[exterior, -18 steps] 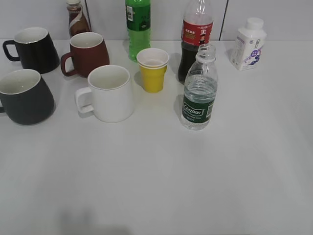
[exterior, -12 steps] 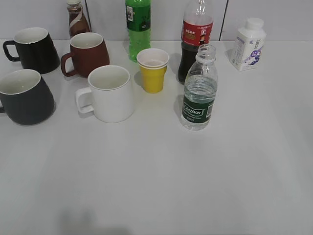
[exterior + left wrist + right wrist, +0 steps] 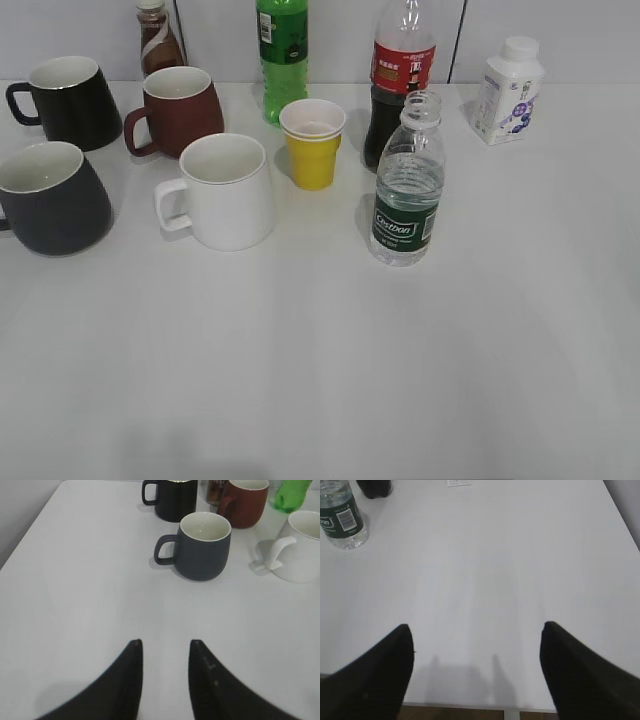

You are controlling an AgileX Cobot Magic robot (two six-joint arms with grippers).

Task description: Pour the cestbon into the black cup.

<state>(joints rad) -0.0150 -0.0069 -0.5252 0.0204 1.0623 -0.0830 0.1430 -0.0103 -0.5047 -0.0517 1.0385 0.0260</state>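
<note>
The cestbon [image 3: 407, 195], a small clear uncapped bottle with a dark green label, stands upright right of centre; its lower part shows at the top left of the right wrist view [image 3: 342, 520]. The black cup [image 3: 50, 198], matte charcoal with an off-white inside, stands at the left edge; in the left wrist view [image 3: 202, 547] it is ahead of the jaws with its handle to the left. My left gripper [image 3: 165, 642] is open and empty over bare table, well short of the cup. My right gripper [image 3: 476, 627] is wide open and empty near the table's front edge. Neither gripper shows in the exterior view.
A glossy black mug [image 3: 68, 100], a maroon mug [image 3: 178, 108] and a white mug [image 3: 225, 190] stand around the black cup. A yellow paper cup [image 3: 313, 142], a green soda bottle [image 3: 282, 55], a cola bottle [image 3: 400, 80] and a white bottle [image 3: 508, 90] stand behind the cestbon.
A faint shadow at the near left of the table is still there. No object has moved.
</note>
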